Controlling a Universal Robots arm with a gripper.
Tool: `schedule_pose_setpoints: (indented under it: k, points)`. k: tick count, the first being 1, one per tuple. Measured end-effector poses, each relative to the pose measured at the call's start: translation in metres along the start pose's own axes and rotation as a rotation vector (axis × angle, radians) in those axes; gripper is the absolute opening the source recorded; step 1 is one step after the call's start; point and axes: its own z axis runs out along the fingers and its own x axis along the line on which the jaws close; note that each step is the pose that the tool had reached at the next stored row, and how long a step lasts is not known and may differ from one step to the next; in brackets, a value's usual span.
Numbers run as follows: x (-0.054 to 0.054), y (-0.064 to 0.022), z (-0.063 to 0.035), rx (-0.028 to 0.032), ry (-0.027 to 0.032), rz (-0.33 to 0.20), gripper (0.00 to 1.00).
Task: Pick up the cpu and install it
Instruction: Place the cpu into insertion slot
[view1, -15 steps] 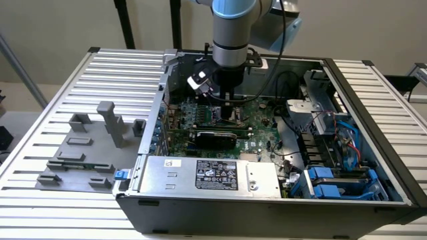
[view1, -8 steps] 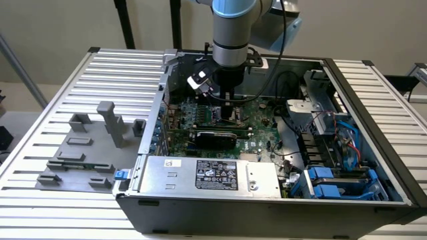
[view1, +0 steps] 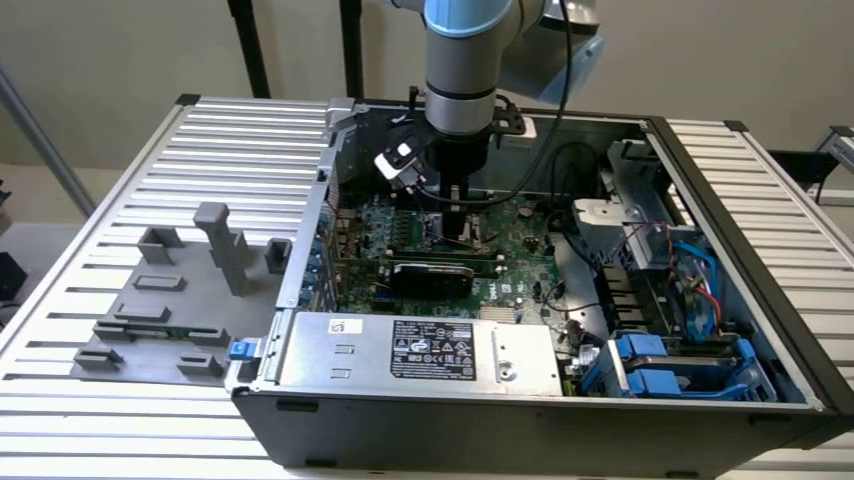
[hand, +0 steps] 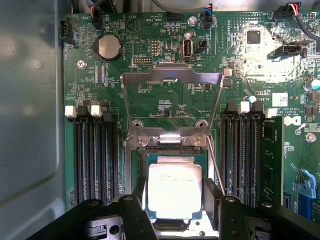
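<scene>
Installation step: the gripper (hand: 172, 205) clasps the cpu (hand: 175, 189) by two edges over the motherboard's (hand: 170, 100) open socket (hand: 170, 149); seating it, I'd judge, demands square alignment.

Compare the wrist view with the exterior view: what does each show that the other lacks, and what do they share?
Wrist view: the cpu at the socket, whose metal frame is swung open, plus the coin battery and the memory slots either side.
Exterior view: the open computer case, the silver power supply, the robot arm and a grey fixture on the slatted table.
Both: the green motherboard, with the gripper close over its socket area.
</scene>
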Motion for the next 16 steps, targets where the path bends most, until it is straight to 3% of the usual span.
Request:
schedule_pose_setpoints:
  k: [4, 12, 16]
  points:
    - [0.0011, -0.0001, 0.0010, -0.0041, 0.0000, 0.000, 0.54]
    - [0.0037, -0.0007, 0.0028, -0.0205, 0.0006, -0.003, 0.54]
    - [0.0037, -0.0017, 0.0031, -0.0216, 0.0004, -0.005, 0.54]
